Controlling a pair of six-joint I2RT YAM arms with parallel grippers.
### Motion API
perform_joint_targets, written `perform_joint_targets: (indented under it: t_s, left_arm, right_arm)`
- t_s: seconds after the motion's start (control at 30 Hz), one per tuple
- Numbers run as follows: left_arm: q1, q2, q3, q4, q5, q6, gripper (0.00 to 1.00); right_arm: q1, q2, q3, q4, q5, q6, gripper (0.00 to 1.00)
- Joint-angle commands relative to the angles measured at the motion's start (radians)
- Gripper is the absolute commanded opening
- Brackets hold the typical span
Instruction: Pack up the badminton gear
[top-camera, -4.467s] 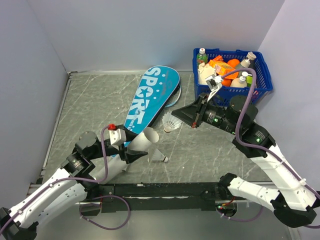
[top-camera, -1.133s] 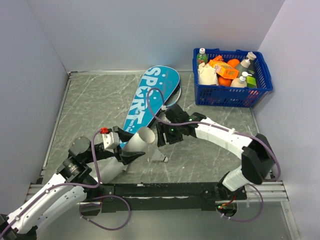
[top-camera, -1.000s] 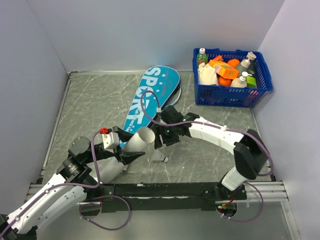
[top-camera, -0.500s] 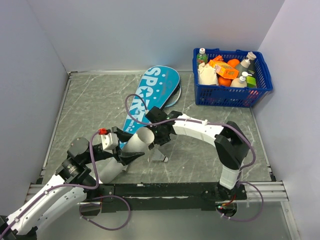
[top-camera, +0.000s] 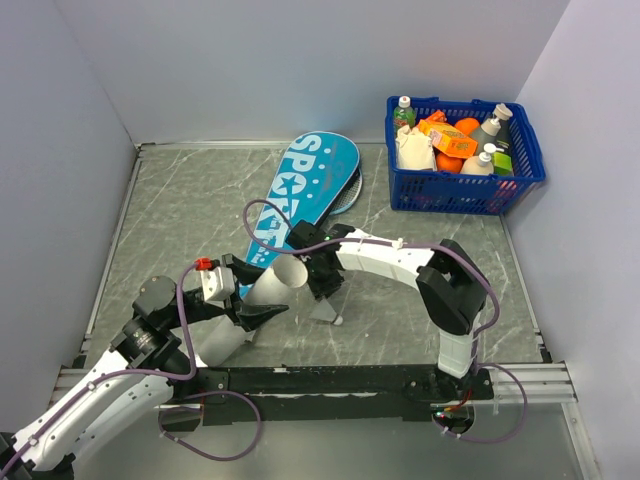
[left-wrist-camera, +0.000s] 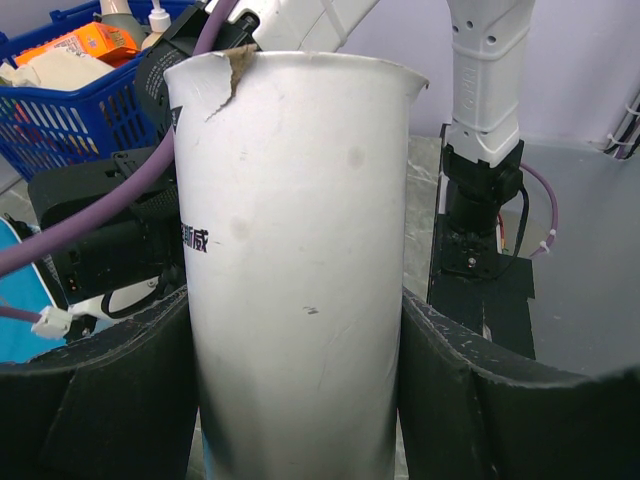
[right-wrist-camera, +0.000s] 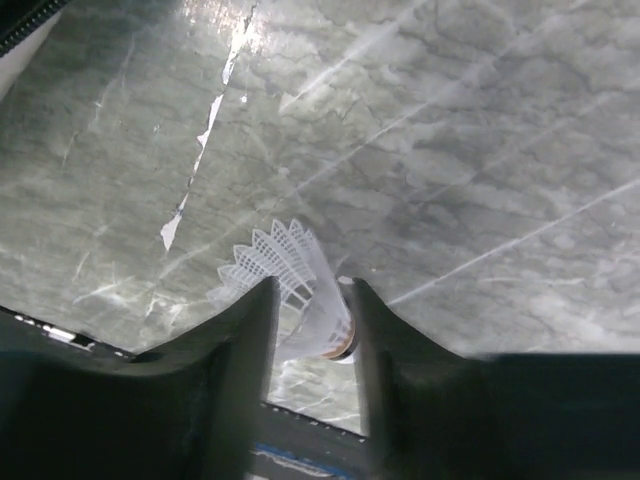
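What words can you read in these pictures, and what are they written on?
"SPORT": white letters on the blue racket bag.
"新威" (unsure): small dark characters on the white tube.
Labels on the bottles and orange packet in the blue basket: too small to read.

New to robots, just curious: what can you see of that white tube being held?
The white tube looks like smooth cardboard, faintly smudged, with small dark printed characters on its side. Its open rim has a small brown tear. The left arm's jaws clamp it from both sides, holding it tilted, open end toward the right arm.
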Motion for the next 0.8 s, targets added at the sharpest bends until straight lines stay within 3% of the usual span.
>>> perform_joint_targets:
  t_s: [0.0, 0.07, 0.47, 0.77]
  left_arm:
    - [-0.002, -0.009, 0.01, 0.033, 0.006, 0.009, 0.01]
    - [0.0, -0.008, 0.012, 0.034, 0.008, 0.009, 0.01]
    - [0.0, 0.003, 0.012, 0.044, 0.008, 0.003, 0.01]
    - [0.0, 0.026, 0.009, 0.062, 0.021, -0.01, 0.01]
  right_arm:
    - [0.012, 0.013, 0.04, -0.045, 0.05, -0.009, 0.14]
    - [0.013, 0.004, 0.041, -0.054, 0.063, -0.008, 0.0]
    - [-0.014, -0.167, 0.092, -0.137, 0.202, 0.007, 0.0]
    - [-0.137, -0.509, 0.086, -0.093, 0.185, 0.036, 0.0]
